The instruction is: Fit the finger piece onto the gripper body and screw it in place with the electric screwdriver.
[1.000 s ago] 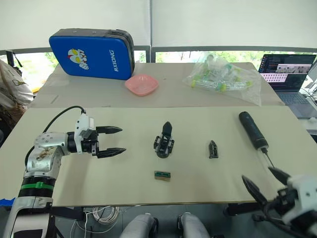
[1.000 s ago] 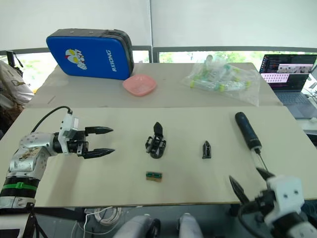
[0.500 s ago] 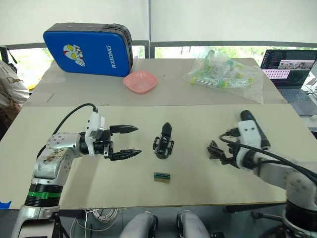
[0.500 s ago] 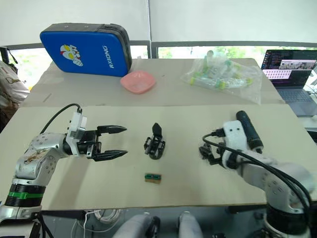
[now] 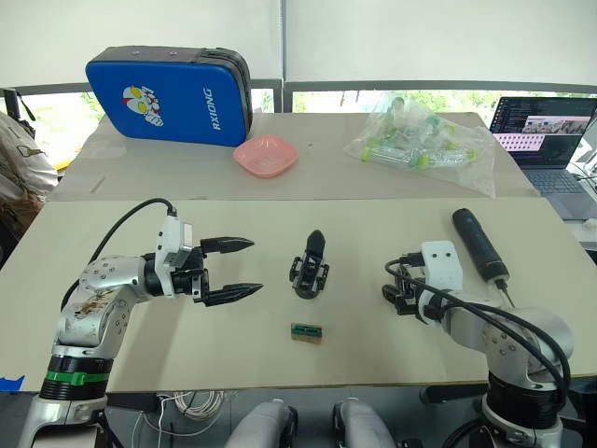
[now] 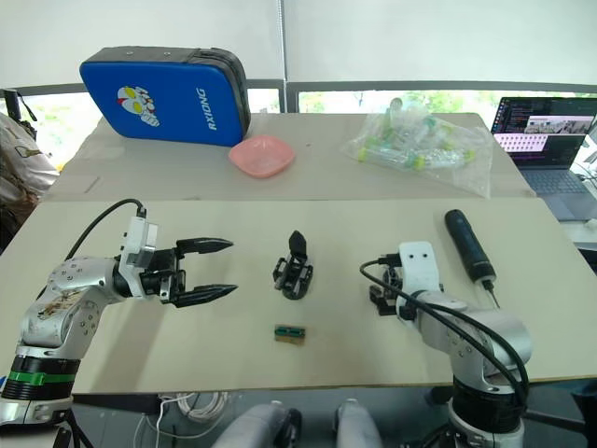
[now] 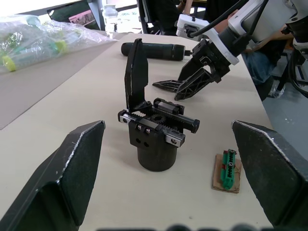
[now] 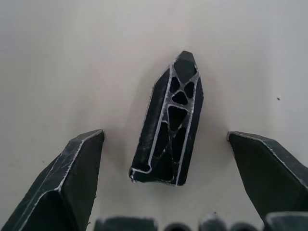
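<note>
Here, the right gripper [image 8: 166, 192] is down low over the finger piece [image 8: 169, 125]. Its 2 fingers are spread wide, 1 on each side of the finger piece, and they do not touch it. The finger piece lies flat on the tan table [image 5: 373, 355], with its pointed tip facing away from the gripper. It is on the robot's right side of the table, between the gripper body [image 5: 310, 268] and the electric screwdriver [image 5: 478, 245].

The gripper body stands up in the middle of the table on its round base, with 1 pointed black finger sticking up. The left gripper [image 5: 233, 270] is just to the left of it, a little apart, pointing at it. Its 2 fingers are spread open too, and they hold nothing. In the left wrist view the gripper body [image 7: 154, 130] sits between those 2 fingers, but farther out.

A small green-and-tan block [image 5: 306, 331] lies near the front edge, close to the gripper body. The electric screwdriver lies on the right side, with its thin metal tip toward the front edge.

On the far table there is a blue case [image 5: 170, 93], a pink bowl [image 5: 266, 155] and a clear bag [image 5: 420, 142] of small things. A laptop [image 5: 544, 126] is open at the far right.
</note>
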`<act>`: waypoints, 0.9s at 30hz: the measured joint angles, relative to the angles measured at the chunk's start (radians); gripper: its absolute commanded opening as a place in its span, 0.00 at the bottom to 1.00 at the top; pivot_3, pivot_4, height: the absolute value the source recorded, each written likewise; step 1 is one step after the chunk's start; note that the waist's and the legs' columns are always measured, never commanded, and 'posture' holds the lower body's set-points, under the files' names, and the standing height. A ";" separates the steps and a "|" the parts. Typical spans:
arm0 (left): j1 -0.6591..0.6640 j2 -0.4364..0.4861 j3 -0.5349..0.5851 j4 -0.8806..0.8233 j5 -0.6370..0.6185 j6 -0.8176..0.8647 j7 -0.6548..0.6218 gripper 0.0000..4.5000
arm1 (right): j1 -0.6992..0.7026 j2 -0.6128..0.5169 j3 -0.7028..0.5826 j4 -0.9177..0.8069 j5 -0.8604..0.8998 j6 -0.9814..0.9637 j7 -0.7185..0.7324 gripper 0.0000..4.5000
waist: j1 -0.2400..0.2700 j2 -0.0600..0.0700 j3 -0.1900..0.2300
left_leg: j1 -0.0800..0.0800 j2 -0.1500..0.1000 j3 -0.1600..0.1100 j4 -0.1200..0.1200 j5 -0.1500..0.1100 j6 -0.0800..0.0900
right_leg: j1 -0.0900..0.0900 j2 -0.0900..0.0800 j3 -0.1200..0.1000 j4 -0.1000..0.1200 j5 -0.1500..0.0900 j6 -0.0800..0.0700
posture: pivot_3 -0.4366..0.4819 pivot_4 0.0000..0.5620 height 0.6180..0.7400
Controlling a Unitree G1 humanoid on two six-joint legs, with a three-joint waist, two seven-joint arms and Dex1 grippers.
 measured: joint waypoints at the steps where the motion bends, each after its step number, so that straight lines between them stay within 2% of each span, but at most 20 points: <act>1: 0.000 -0.001 0.000 0.000 0.000 -0.002 0.001 1.00 | 0.000 0.005 0.000 0.000 -0.007 0.000 0.004 0.80 | 0.000 0.000 0.000 | 0.000 0.000 0.000 0.000 0.000 0.000 | 0.000 0.000 0.000 0.000 0.000 0.000 | 0.48 0.27 1.00; 8: 0.000 -0.005 0.000 0.000 0.000 -0.005 0.005 1.00 | 0.004 0.005 -0.003 -0.001 -0.032 0.000 0.033 0.27 | -0.003 -0.001 -0.001 | 0.001 0.001 0.000 0.000 0.000 0.000 | 0.000 0.001 0.000 0.001 0.001 -0.001 | 0.48 0.27 1.00; 11: 0.000 -0.009 0.002 0.000 -0.005 0.003 0.017 1.00 | 0.005 -0.007 -0.002 -0.002 -0.037 -0.009 0.064 0.26 | -0.003 -0.001 -0.001 | 0.001 0.001 0.000 0.000 0.000 0.000 | 0.000 0.001 0.000 0.001 0.001 -0.001 | 0.48 0.27 1.00; 15: -0.036 -0.071 0.048 -0.009 -0.108 0.126 0.143 1.00 | 0.018 -0.123 0.031 -0.026 -0.056 -0.183 0.186 0.26 | -0.003 0.000 0.000 | 0.000 0.000 0.000 0.000 0.001 -0.001 | -0.001 0.001 -0.001 0.001 0.001 0.000 | 0.48 0.27 1.00; 18: -0.138 -0.147 0.125 -0.045 -0.316 0.345 0.365 1.00 | -0.023 -0.271 0.088 -0.058 -0.155 -0.492 0.303 0.26 | -0.005 -0.001 0.001 | -0.001 0.000 0.000 0.001 0.002 -0.001 | -0.001 0.001 -0.004 0.001 0.001 0.002 | 0.48 0.27 1.00; 20: -0.197 -0.202 0.154 -0.070 -0.400 0.414 0.490 1.00 | -0.074 -0.319 0.123 -0.080 -0.216 -0.664 0.357 0.26 | -0.006 -0.001 0.001 | 0.000 0.000 0.000 0.001 0.002 -0.002 | 0.000 0.001 -0.003 0.001 0.001 0.002 | 0.48 0.27 1.00; 24: -0.274 -0.396 0.163 -0.079 -0.471 0.432 0.705 1.00 | -0.173 -0.304 0.269 -0.070 -0.337 -0.931 0.428 0.26 | -0.008 -0.003 0.000 | 0.000 0.001 0.000 0.001 0.003 -0.004 | 0.002 0.000 -0.001 0.002 0.002 0.001 | 0.48 0.27 1.00; 27: -0.288 -0.483 0.099 -0.081 -0.464 0.431 0.764 1.00 | -0.221 -0.261 0.369 -0.052 -0.396 -1.037 0.453 0.26 | -0.004 -0.003 0.001 | -0.001 0.000 0.000 0.002 0.003 -0.004 | 0.002 0.000 -0.001 0.002 0.002 0.000 | 0.48 0.27 1.00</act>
